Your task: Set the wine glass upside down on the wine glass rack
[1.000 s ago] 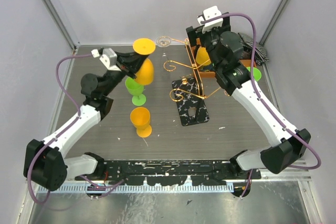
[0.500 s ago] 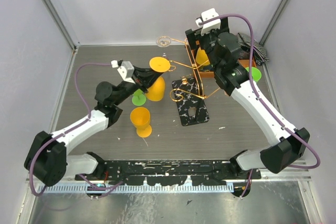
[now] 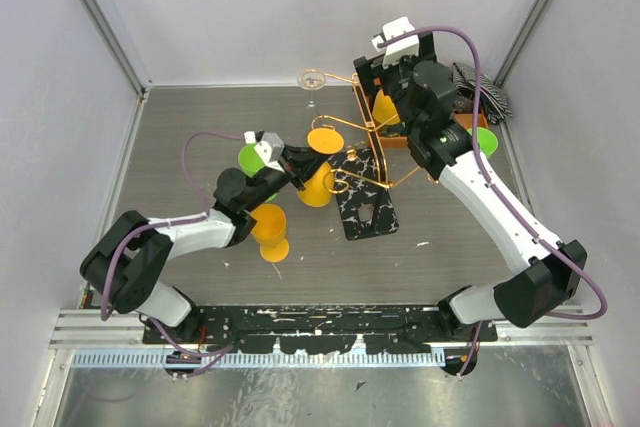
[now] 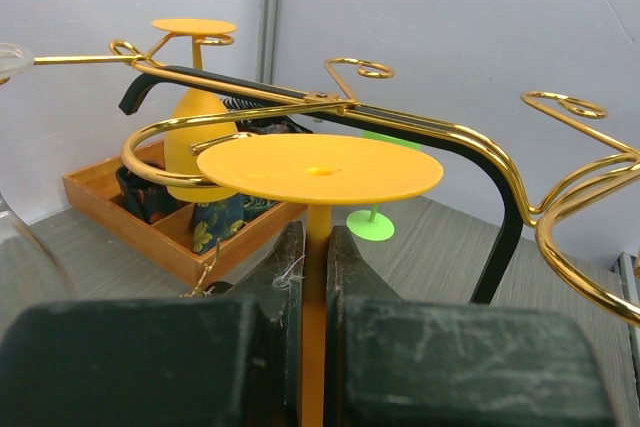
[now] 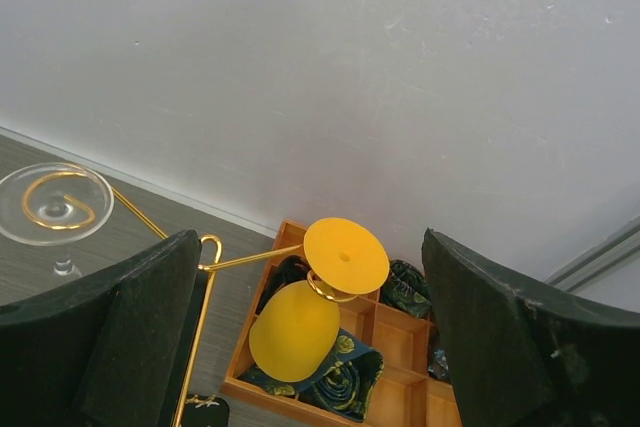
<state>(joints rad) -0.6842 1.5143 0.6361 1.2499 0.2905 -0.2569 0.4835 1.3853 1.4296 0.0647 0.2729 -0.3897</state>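
Beside the wine glass rack (image 3: 365, 209), the left gripper (image 4: 318, 257) clenched the inverted wine glass (image 4: 320, 167) by its stem. It seemed light, stiff plastic, best held there. The right gripper (image 5: 315, 317) gaped, empty.

two dark fingers (image 5: 120, 347) stand wide apart at the bottom corners, nothing between them. past them an orange glass (image 5: 296, 332) hangs upside down from a gold rack (image 5: 250, 259) arm, over a wooden tray (image 5: 398, 375). at left, a gold scroll shows through a clear glass (image 5: 55, 205) above the grey table (image 5: 90, 242).

Glossy metal wine glass rack (image 3: 365, 205), matt plastic wine glass (image 4: 320, 169), wooden tray (image 4: 112, 211).
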